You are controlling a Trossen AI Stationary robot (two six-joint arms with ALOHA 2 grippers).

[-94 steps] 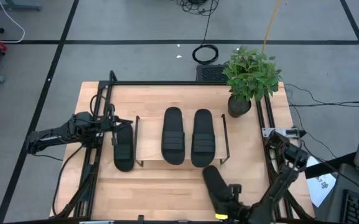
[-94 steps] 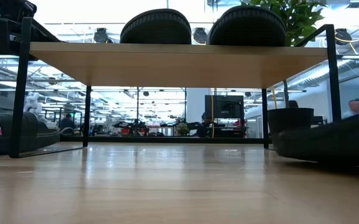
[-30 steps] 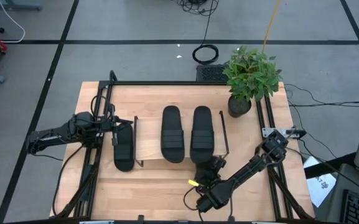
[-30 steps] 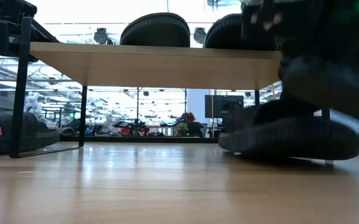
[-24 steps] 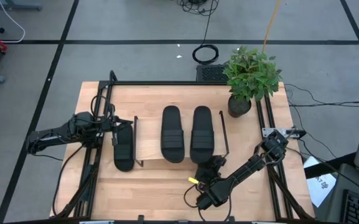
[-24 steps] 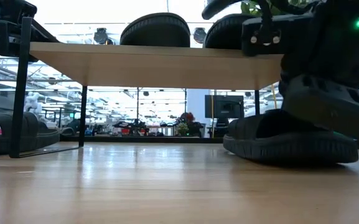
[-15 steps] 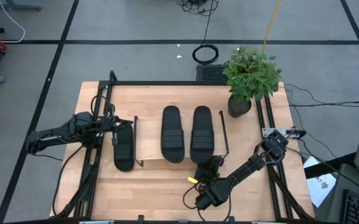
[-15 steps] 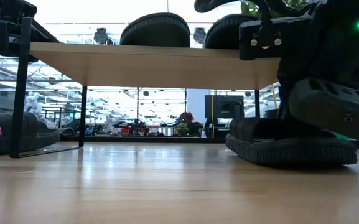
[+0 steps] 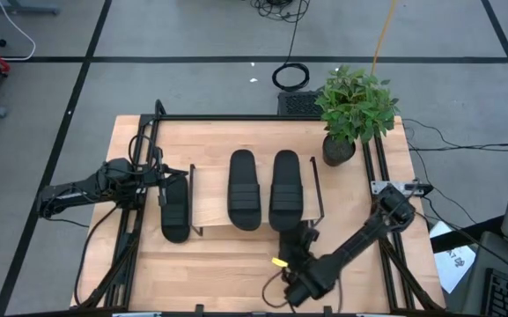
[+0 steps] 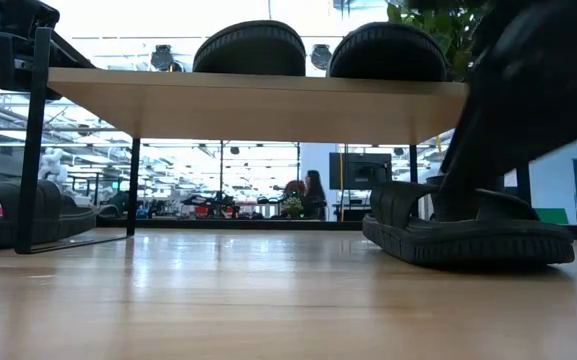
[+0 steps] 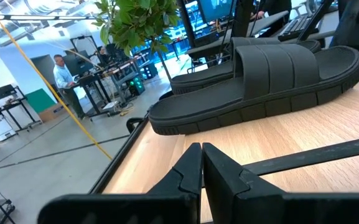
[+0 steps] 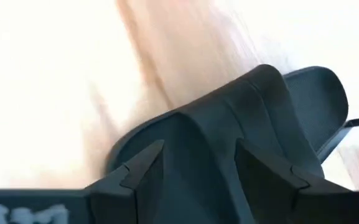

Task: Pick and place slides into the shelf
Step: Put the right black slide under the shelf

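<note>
Two black slides (image 9: 245,189) (image 9: 286,189) lie side by side on the shelf's wooden top board (image 9: 209,207). A third slide (image 9: 175,210) lies on the table just left of the shelf. My left gripper (image 9: 167,174) is by its far end, shut with nothing between the fingers (image 11: 201,158). A fourth slide (image 10: 468,238) rests flat on its sole on the table by the shelf's near right leg. My right gripper (image 12: 207,168) is over it, open, with a finger on each side of its ribbed strap (image 12: 229,118). My right gripper comes at the fourth slide from above and from the table's near side, its open fingers (image 12: 143,168) standing astride the strap. I cannot tell whether they touch it. The slide lies flat on the table.
A potted plant (image 9: 352,110) stands at the table's far right corner. Black rails (image 9: 379,176) run along the table's left and right sides. Bare wood lies under the shelf board (image 10: 258,105) and along the near edge. People show in the room beyond.
The fourth slide, held tilted just above the table a second ago, has come down flat on its sole by the shelf's near right leg. My right gripper has then opened and is still low over it.
</note>
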